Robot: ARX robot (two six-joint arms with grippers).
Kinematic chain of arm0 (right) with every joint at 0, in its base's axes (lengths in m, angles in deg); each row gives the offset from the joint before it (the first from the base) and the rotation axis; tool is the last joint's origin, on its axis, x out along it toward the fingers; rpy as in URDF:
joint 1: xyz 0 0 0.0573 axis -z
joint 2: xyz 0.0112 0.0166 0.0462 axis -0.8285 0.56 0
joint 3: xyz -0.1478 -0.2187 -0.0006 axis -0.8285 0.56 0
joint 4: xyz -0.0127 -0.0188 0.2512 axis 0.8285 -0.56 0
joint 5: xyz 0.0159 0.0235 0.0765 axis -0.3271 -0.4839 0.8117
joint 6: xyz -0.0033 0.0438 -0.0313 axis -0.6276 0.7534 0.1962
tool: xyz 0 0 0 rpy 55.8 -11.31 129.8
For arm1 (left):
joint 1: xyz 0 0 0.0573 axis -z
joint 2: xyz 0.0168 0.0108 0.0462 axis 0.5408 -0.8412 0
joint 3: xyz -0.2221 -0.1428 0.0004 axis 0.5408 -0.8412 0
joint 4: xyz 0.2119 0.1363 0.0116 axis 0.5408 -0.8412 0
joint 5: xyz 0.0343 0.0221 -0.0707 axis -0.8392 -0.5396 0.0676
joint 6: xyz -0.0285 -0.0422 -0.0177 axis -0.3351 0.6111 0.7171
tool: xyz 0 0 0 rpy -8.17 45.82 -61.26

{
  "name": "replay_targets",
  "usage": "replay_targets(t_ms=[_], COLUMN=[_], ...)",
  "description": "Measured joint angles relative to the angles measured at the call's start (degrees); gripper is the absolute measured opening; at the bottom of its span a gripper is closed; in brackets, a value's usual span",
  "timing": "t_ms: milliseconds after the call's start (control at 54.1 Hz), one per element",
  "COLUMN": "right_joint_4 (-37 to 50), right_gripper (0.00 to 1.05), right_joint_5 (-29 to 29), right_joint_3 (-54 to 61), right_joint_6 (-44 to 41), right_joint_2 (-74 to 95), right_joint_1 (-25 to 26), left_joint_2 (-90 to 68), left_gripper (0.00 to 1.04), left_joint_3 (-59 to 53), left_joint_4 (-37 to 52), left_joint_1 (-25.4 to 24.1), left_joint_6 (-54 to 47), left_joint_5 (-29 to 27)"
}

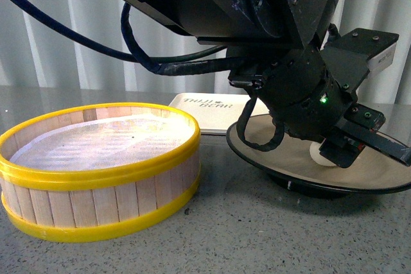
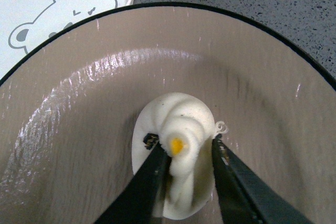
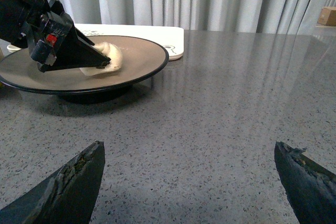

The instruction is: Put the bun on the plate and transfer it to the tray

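Grey counter (image 3: 220, 103) holds the plate (image 2: 79, 103), where the bun (image 2: 178, 129) sits near the middle with the left fingers (image 2: 142, 187) pinched on its two sides, while the right fingers (image 3: 73, 182) hang wide apart, well away from the plate.

A glossy glaze with streaky reflections is seen inside the plate (image 2: 79, 129), while the bun (image 2: 178, 114) is shown matt and doughy-smooth. The steamer basket (image 1: 96, 203) is built of bare wooden slats with shiny yellow bands; the table (image 3: 220, 108) is finished polished, speckled grey.
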Motion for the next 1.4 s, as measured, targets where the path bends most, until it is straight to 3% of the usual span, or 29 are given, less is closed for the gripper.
replay_targets(t_ms=[259, 425, 721, 1072, 1257, 1405], right_joint_4=[0.0, 0.0, 0.0, 0.0, 0.0, 0.0], right_gripper=[0.96, 0.96, 0.96, 0.96, 0.96, 0.96], right_joint_5=[0.0, 0.0, 0.0, 0.0, 0.0, 0.0], right_joint_3=[0.0, 0.0, 0.0, 0.0, 0.0, 0.0], right_joint_6=[0.0, 0.0, 0.0, 0.0, 0.0, 0.0], right_joint_2=[0.0, 0.0, 0.0, 0.0, 0.0, 0.0], right_joint_1=[0.0, 0.0, 0.0, 0.0, 0.0, 0.0], left_joint_2=[0.0, 0.1, 0.9, 2.1, 2.6, 7.0], left_gripper=[0.68, 1.0, 0.98, 0.98, 0.98, 0.98], left_joint_3=[0.9, 1.2, 0.4, 0.3, 0.7, -0.9], left_joint_4=[1.2, -1.3, -3.4, -1.7, 0.2, 3.2], left_joint_1=[-1.0, -1.7, -0.3, -0.1, -2.0, -6.6], left_joint_6=[2.8, 3.3, 3.5, 2.7, 4.1, 10.0], left_joint_5=[-1.2, -1.3, 0.2, -2.7, -4.0, -5.0])
